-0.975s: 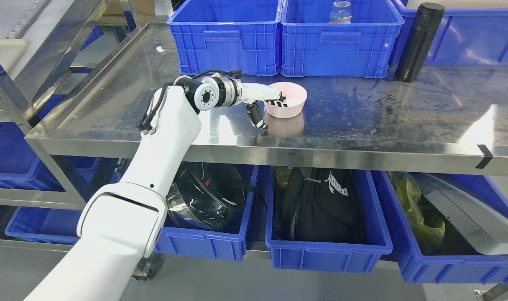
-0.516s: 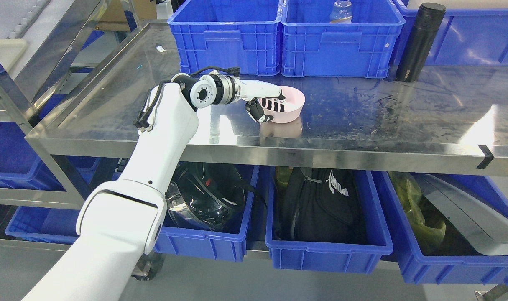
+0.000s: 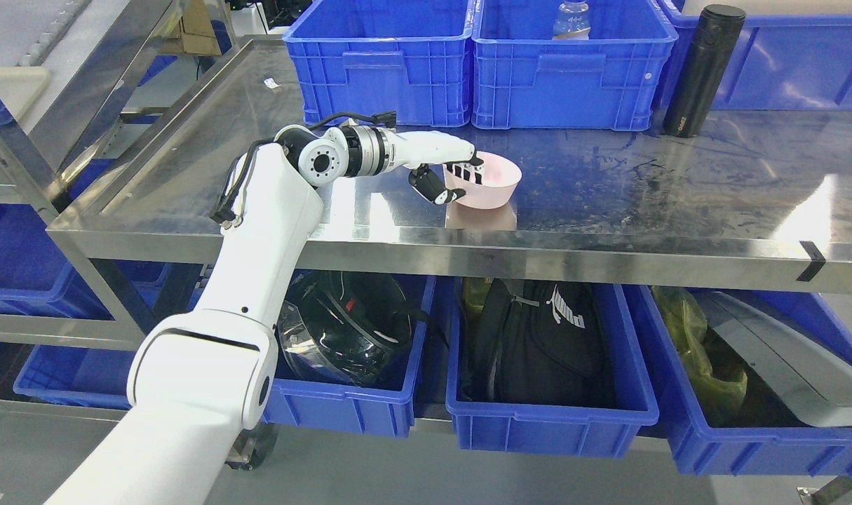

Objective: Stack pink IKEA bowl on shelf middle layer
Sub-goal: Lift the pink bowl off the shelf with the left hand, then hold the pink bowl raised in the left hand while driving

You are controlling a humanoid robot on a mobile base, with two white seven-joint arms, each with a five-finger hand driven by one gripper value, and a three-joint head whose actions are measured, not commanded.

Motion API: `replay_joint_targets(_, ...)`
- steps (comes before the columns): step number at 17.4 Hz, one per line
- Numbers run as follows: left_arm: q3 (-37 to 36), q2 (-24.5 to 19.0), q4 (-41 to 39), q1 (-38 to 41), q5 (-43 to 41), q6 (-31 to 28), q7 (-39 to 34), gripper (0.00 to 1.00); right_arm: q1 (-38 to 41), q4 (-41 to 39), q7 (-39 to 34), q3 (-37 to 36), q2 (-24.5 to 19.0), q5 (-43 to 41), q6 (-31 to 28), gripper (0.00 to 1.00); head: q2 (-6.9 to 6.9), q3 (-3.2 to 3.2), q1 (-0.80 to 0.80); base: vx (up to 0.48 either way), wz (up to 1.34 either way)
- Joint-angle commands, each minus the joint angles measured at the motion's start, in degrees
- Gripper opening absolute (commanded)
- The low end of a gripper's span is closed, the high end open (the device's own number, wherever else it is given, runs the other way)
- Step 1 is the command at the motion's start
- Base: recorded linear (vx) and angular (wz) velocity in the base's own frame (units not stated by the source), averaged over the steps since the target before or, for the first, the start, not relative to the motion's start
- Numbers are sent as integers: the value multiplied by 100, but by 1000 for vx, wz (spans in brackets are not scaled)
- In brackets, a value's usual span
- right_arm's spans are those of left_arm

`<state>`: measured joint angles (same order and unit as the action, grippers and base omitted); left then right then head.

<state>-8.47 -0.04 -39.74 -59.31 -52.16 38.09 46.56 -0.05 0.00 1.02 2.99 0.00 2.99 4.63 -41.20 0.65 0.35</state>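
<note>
A pink bowl (image 3: 494,184) is held tilted, just above the steel shelf surface (image 3: 608,196), near its front edge. My left hand (image 3: 452,181) grips the bowl's left rim, with fingers inside the bowl and the thumb under its outer wall. The left arm comes in from the lower left. The right arm is out of view.
Two blue crates (image 3: 383,63) (image 3: 569,70) stand at the back of the shelf, one holding a clear bottle (image 3: 571,19). A black flask (image 3: 699,70) stands at the back right. Blue bins (image 3: 548,421) with bags and a helmet sit on the layer below.
My left hand closed on the bowl's rim, lifted and tilted it, and moved it slightly right and toward the front edge. The camera shifted slightly.
</note>
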Motion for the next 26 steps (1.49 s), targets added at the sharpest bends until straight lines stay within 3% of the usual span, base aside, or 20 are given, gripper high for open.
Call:
replay_joint_targets(1,1286,-96,-1385,305,205,338,195,0,23,-100,3,0,100,0,2,100,0,0,0,0,0)
replay_joint_targets(3,1383,-96,-1956,498,739,654,336,0,32,-100,3,0,100,0,2,100,0,0,0,-12,17)
replay_joint_targets(9,1638,-96,-3689,1571,1524,691,680,0,32,-100,3,0,100,0,2,100,0,0,0,-21,18)
replay_joint_targets(16,1814,-96,-4269,2072,1560,691,635,2,23,-100,3,0,100,0,2,100,0,0,0,-84,438)
replay_joint_targets(26,1225,-96,-5105,2705,2236,691,662,2,32,-100,3,0,100,0,2,100,-3,0,0,-85,1553)
